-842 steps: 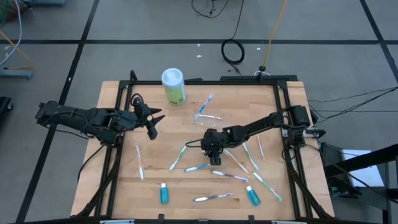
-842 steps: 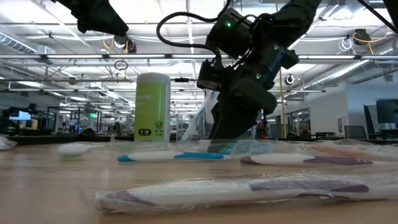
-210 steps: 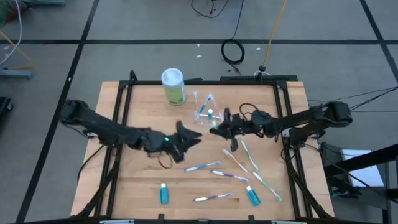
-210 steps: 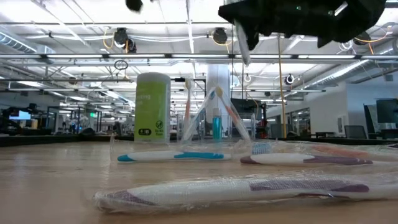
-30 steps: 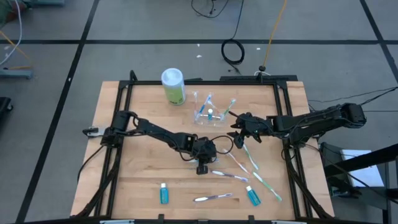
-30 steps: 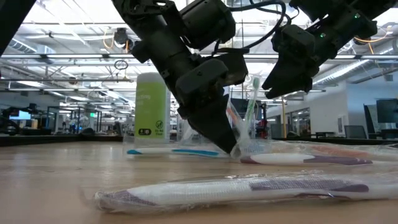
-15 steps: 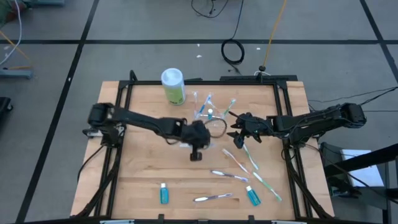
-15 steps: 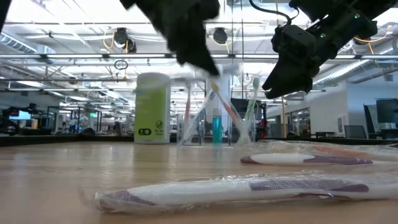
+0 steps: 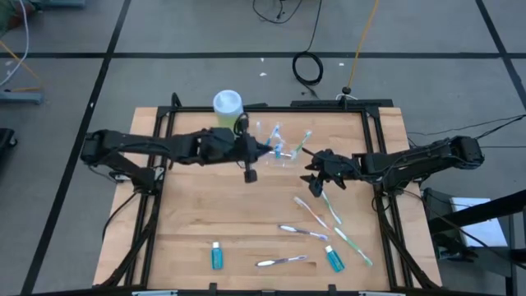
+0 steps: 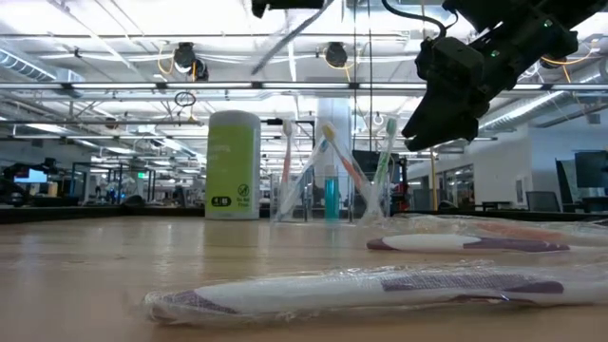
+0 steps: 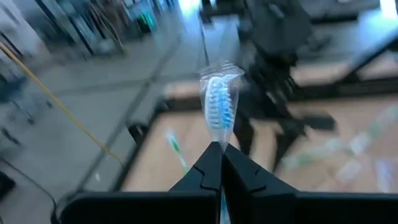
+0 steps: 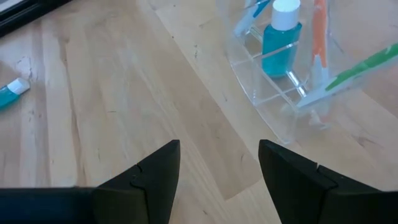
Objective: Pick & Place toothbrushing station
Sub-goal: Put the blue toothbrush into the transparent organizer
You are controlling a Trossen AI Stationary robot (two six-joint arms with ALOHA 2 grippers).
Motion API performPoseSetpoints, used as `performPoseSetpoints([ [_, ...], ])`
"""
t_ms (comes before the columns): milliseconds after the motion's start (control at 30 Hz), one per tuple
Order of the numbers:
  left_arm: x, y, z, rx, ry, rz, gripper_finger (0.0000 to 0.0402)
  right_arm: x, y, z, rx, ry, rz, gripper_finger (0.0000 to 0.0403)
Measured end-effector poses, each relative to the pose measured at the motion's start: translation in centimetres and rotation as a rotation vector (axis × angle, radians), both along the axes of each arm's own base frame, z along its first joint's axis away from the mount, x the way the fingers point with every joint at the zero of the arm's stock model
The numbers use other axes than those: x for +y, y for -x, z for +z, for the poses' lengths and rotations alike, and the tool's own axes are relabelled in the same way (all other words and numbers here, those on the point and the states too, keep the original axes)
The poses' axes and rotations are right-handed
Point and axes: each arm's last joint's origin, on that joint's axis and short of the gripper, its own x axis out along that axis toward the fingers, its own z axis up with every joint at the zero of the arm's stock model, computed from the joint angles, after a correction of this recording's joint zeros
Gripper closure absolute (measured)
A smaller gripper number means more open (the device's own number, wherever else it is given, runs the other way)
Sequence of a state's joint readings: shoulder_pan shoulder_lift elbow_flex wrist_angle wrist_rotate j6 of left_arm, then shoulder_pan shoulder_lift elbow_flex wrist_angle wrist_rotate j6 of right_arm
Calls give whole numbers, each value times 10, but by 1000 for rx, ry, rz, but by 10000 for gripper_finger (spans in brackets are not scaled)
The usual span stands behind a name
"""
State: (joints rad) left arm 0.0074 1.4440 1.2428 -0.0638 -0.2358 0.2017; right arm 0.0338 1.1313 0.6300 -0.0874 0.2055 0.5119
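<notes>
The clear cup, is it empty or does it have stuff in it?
Not empty. The clear cup stands upright holding a blue tube, a green toothbrush and an orange-handled one.

A tall green cylindrical canister with a white lid (image 9: 228,105) stands upright near the far edge of the light wooden table (image 9: 189,214). A coiled black cable (image 9: 308,67) lies on the grey floor beyond.

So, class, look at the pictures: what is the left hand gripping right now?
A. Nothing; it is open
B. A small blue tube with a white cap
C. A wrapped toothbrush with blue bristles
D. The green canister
C. In the left wrist view the left hand is shut on a wrapped toothbrush with blue bristles, its head sticking out past the fingertips.
</notes>
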Motion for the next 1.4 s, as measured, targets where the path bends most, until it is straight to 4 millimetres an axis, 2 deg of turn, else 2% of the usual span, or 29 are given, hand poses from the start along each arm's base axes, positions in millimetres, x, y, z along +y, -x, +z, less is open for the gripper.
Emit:
performPoseSetpoints([
  [133, 19, 0, -15, -112, -9, 26, 401, 4, 0, 0, -1, 0, 19, 192],
  [333, 46, 11, -67, -328, -20, 92, 401, 10, 0, 0, -6, 0, 46, 192],
  [433, 53, 17, -84, -479, -36, 79, 401, 11, 0, 1, -8, 0, 47, 192],
  [500, 58, 18, -98, -522, -22, 79, 401, 10, 0, 1, -9, 1, 45, 192],
  [833, 79, 2, -153, -496, -15, 111, 401, 10, 0, 1, -10, -3, 38, 192],
  [1033, 88, -2, -180, -438, 72, 231, 401, 10, 0, 1, -10, -5, 36, 192],
  [1400, 79, -4, -195, -354, 94, 422, 399, 10, 0, 1, -10, -4, 37, 192],
])
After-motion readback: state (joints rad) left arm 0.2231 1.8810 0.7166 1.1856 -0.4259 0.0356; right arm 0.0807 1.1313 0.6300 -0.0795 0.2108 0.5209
